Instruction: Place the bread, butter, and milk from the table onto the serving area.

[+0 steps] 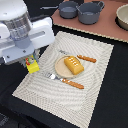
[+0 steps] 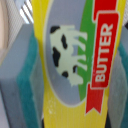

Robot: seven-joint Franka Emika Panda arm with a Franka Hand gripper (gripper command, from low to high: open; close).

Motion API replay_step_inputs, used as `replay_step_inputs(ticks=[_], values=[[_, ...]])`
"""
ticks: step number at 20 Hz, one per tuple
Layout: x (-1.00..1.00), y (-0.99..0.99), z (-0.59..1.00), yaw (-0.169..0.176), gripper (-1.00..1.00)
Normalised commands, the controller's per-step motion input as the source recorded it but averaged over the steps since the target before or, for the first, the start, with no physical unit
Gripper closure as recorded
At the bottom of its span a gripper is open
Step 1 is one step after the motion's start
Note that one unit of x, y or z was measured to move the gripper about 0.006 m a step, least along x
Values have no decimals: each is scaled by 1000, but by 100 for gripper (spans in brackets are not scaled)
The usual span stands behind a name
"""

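The butter [image 2: 75,60] is a bright-yellow box; in the wrist view its face fills the picture, showing a grey oval with a black-and-white cow, a green band, and a red ribbon with the word BUTTER in white letters. In the exterior view the butter [image 1: 33,66] appears only as a small yellow block with a red and green mark, hanging under the arm. The pincer [image 1: 32,62] is clenched on the butter, its teal-padded fingers [image 2: 26,75] pressed against the two long sides of the box. It holds the box at the edge of the serving area [image 1: 90,95] that lies toward the exterior view's left, over the line where the striped mat meets the black worktop [image 1: 112,100]; the box is held in the air, clear of the mat. The bread [image 1: 73,64], an orange-brown scored loaf, lies on the round tan plate [image 1: 61,67] in the middle of the mat, between the fork [image 1: 65,80] and the knife [image 1: 82,57], both orange-handled. The white arm body covers most of the pincer in the exterior view, and the wrist view is blurred and cuts off the box ends.
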Motion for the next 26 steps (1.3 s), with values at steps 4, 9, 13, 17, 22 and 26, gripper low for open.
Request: replay_step_inputs(ticks=[4, 9, 13, 17, 22, 26], values=[[822, -542, 164, 0, 100], [827, -527, 142, 0, 100], [890, -427, 121, 0, 100], [923, -362, 138, -1, 100], [915, -330, 58, -20, 100], [891, -297, 0, -40, 100]])
